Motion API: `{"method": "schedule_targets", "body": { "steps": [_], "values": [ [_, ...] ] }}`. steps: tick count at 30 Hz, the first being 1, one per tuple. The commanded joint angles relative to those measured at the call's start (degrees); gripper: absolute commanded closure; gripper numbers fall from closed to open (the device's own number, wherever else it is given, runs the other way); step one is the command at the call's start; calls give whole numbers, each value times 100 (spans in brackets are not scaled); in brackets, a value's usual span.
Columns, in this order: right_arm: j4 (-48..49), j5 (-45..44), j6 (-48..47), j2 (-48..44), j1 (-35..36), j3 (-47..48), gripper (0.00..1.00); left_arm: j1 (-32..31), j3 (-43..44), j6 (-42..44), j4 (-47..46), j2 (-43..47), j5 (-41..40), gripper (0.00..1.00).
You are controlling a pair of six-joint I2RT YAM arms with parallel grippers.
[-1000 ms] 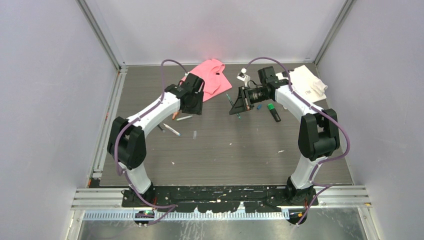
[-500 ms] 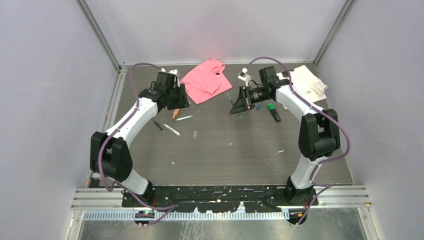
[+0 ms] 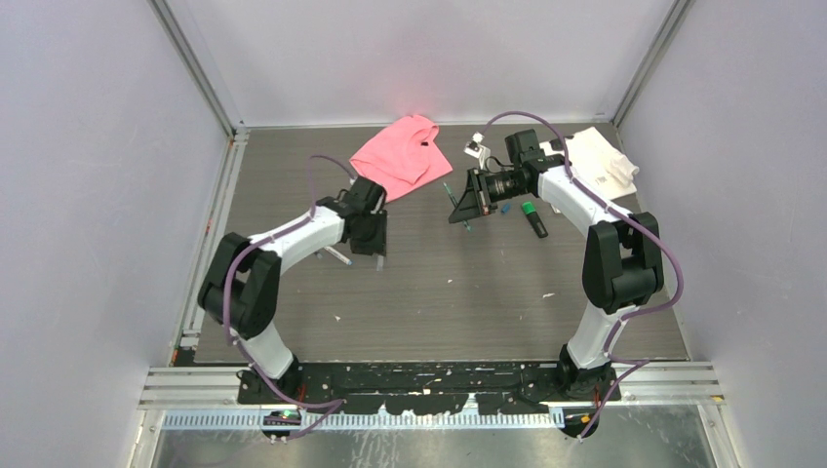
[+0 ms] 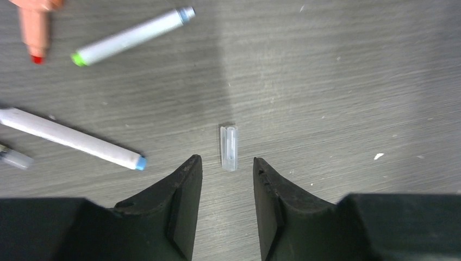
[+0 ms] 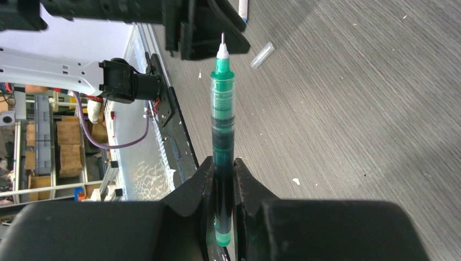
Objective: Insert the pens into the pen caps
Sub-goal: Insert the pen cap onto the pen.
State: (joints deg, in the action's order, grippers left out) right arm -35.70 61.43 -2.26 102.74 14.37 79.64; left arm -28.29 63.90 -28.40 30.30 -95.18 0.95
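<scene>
A clear pen cap (image 4: 229, 148) lies flat on the table just ahead of my left gripper (image 4: 227, 163). Its jaws stand open on either side of the cap's near end and touch nothing. To the cap's left lie a white pen with a blue tip (image 4: 70, 138), a white pen with a green tip (image 4: 130, 37) and an orange pen (image 4: 33, 27). My right gripper (image 5: 223, 166) is shut on a green pen (image 5: 222, 125), whose bare tip points toward the left arm. From above, the left gripper (image 3: 371, 234) is left of centre and the right gripper (image 3: 460, 207) is right of centre.
A pink cloth (image 3: 400, 154) lies at the back centre and a white cloth (image 3: 605, 161) at the back right. A black highlighter with a green end (image 3: 533, 219) and a small blue cap (image 3: 505, 209) rest near the right arm. White specks dot the table.
My left arm swung out to the back left, then came back forward and right, over the clear cap. Its jaws widened a little, then narrowed. The right arm and its pen stayed still.
</scene>
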Motion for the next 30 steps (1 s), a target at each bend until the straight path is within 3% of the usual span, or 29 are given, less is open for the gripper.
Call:
{"method": "schedule_targets", "body": {
  "steps": [1, 20, 30],
  "values": [
    [134, 88, -20, -349, -24, -28, 99, -311, 323, -177, 104, -378, -641, 66],
    [141, 92, -20, -332, -26, -27, 99, -509, 752, -252, 670, -1362, -842, 74],
    [116, 75, -45, -334, -35, -27, 99, -513, 697, -206, 708, -1182, -823, 93]
  ]
}}
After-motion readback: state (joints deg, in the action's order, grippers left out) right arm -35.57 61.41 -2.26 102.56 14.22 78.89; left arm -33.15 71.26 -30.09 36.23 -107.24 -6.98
